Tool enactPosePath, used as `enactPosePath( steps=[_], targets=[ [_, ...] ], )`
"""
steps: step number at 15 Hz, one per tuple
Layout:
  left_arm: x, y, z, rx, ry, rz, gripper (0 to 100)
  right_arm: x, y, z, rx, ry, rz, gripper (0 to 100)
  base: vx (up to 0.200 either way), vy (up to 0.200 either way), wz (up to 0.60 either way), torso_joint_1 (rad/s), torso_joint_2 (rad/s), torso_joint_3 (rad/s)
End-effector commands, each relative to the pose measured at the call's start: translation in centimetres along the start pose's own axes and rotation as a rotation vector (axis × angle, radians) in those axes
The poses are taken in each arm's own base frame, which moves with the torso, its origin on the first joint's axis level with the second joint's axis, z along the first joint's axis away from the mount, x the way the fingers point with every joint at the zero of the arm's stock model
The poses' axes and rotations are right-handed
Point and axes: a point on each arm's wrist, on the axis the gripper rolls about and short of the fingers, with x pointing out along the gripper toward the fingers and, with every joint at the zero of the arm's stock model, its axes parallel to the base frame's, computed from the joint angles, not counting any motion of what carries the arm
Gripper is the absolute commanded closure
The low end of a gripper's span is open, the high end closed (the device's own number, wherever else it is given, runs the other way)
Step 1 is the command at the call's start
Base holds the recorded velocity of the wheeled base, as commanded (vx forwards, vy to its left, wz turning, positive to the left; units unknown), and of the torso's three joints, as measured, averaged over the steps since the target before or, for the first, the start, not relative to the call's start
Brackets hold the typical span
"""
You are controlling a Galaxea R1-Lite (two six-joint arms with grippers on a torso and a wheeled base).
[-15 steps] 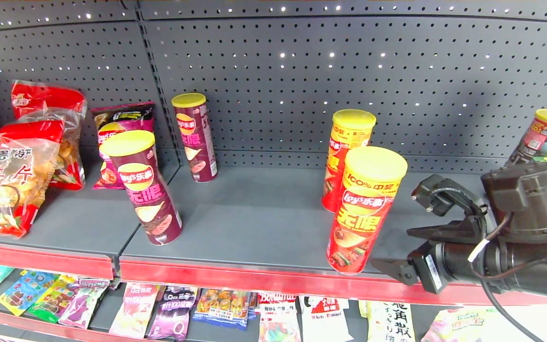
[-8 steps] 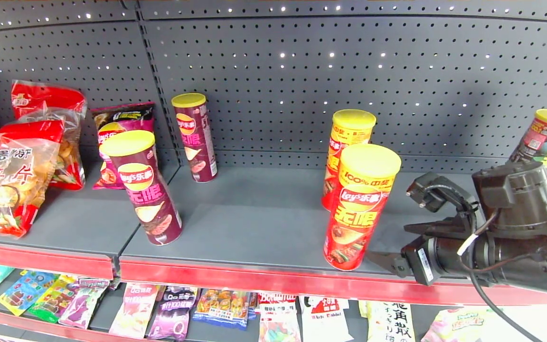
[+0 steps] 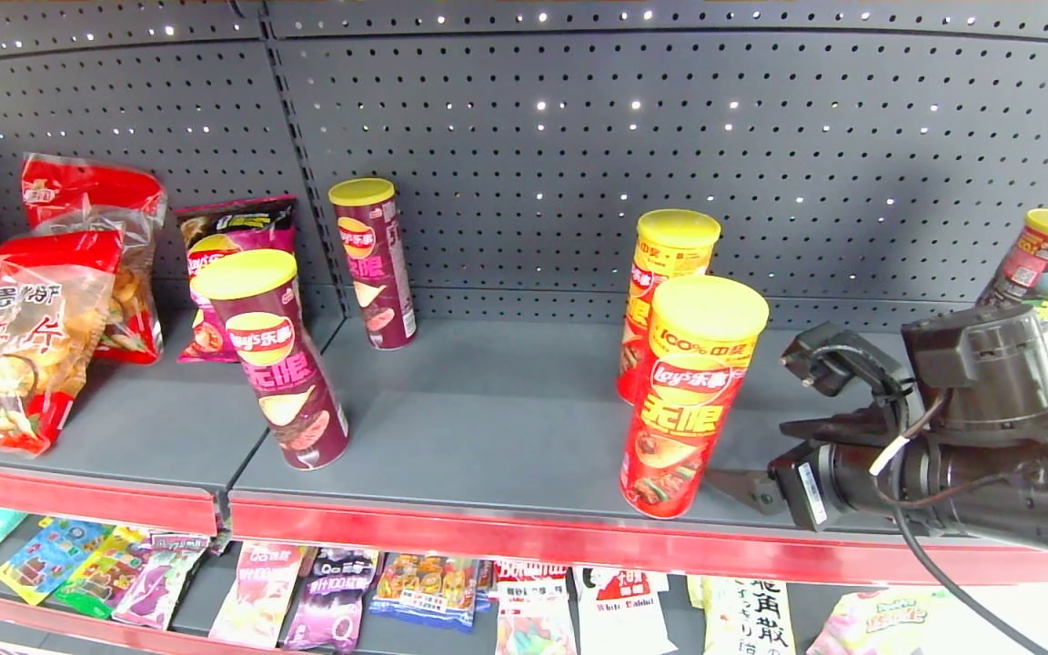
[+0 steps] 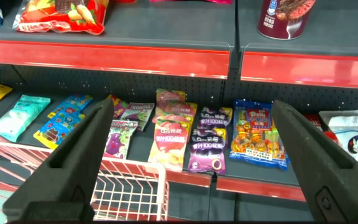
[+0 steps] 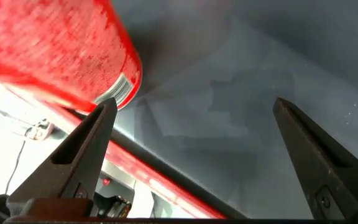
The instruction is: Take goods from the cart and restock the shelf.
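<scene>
A red chip can with a yellow lid (image 3: pixel 692 400) stands upright near the front edge of the grey shelf (image 3: pixel 488 428). A second red can (image 3: pixel 670 259) stands right behind it. My right gripper (image 3: pixel 749 452) is open just to the right of the front can, fingers apart and nothing between them. In the right wrist view the can's base (image 5: pixel 61 56) lies beside one finger of the right gripper (image 5: pixel 192 104), and I cannot tell whether they touch. My left gripper (image 4: pixel 191 104) hangs open and empty above the pink wire cart (image 4: pixel 129 186).
Two purple cans (image 3: pixel 274 355) (image 3: pixel 374 259) stand mid-left on the shelf, with snack bags (image 3: pixel 28 337) at the far left. Another can (image 3: pixel 1047 259) is at the far right. Candy bags (image 4: pixel 210 140) fill the lower shelf. There is bare shelf between the purple and red cans.
The front red can shifted slightly left and came to rest upright. My right gripper, open throughout, drew back to the right.
</scene>
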Motion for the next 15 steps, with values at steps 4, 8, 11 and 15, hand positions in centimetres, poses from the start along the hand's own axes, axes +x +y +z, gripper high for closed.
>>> enactPosePath(
  steps=[4,8,11,15],
  targets=[
    [0.00,0.00,0.04,0.000,0.001,0.001,0,0.38,-0.10,0.16,0.002,0.001,-0.009,0,0.000,0.000,0.00,0.000,0.00,0.000],
    [-0.01,0.01,0.08,0.001,-0.001,0.001,0,-0.23,-0.03,-0.66,-0.003,0.013,-0.007,0,0.000,0.000,0.00,0.000,0.00,0.000],
    [-0.02,0.01,0.12,0.001,-0.002,0.001,0,-0.15,0.31,-0.83,-0.011,0.020,0.005,0,0.000,0.000,0.00,0.000,0.00,0.000],
    [-0.04,0.02,0.18,0.000,-0.005,0.001,0,0.33,0.43,-0.62,-0.013,0.025,0.010,0,0.000,0.000,0.00,0.000,0.00,0.000]
  ],
)
